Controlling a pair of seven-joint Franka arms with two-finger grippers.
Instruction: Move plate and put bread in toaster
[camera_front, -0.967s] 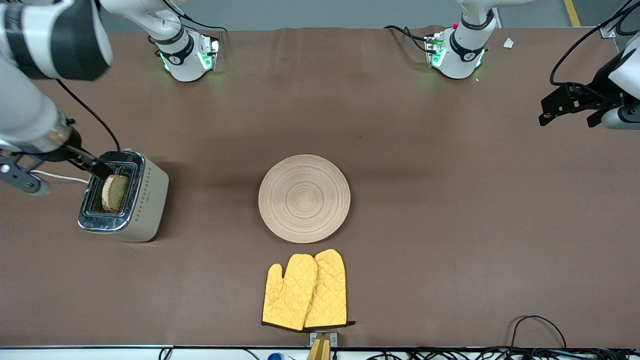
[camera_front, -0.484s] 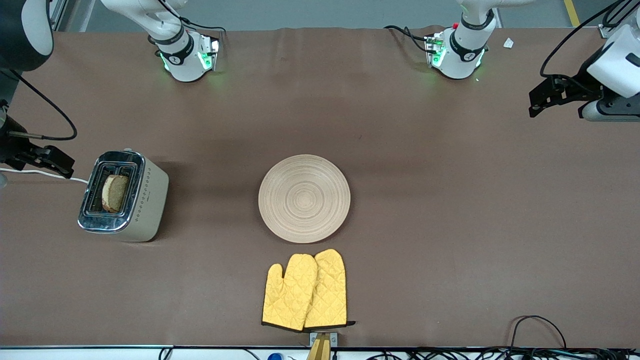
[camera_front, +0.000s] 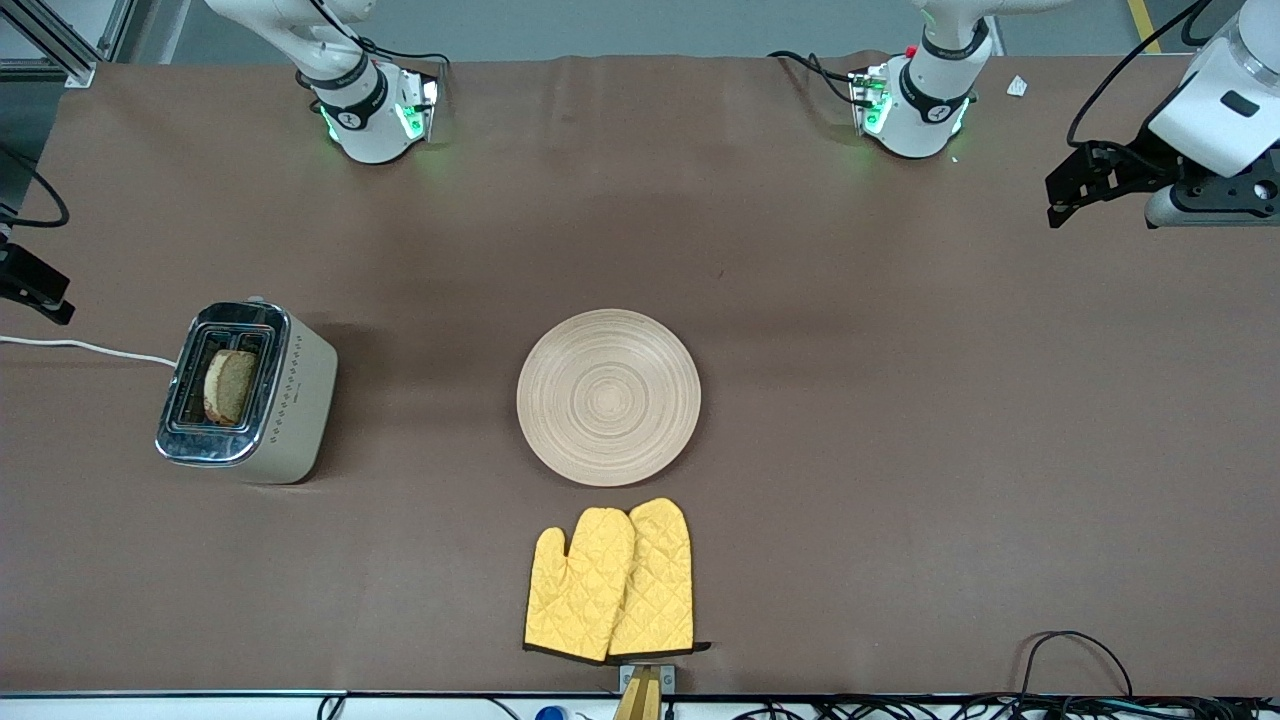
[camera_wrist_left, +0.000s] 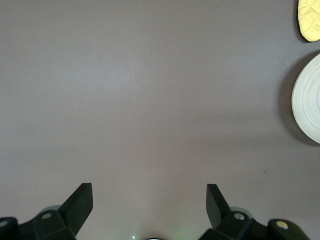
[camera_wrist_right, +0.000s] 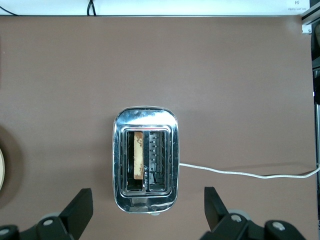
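So the bread (camera_front: 229, 387) is sitting upright in the toaster (camera_front: 247, 395), in the slot on the side toward the plate, and it pokes up a little above the shiny chrome top. In the right wrist view you can see the slice (camera_wrist_right: 138, 162) edge-on in one slot while the slot next to it shows just the wire guides. The toaster stands at the right arm's end of the bench (camera_front: 900, 420), with its white cord (camera_front: 85, 348) trailing off toward the bench edge. The plate (camera_front: 608, 397) sits flat around the middle of the bench, well apart from the toaster, with nothing on it. Just nearer the front camera than the plate there's a pair of yellow oven mitts (camera_front: 611, 582), lying overlapped, close to the plate's rim but not touching it as far as I can tell. The right gripper (camera_wrist_right: 149, 210) is up in the air over the toaster, fingers spread wide with nothing between them. The left gripper (camera_wrist_left: 150, 202) hangs over bare bench at the left arm's end, also spread apart and holding nothing, with the plate's edge (camera_wrist_left: 307, 105) and a mitt corner (camera_wrist_left: 310, 20) just peeking into its wrist view.
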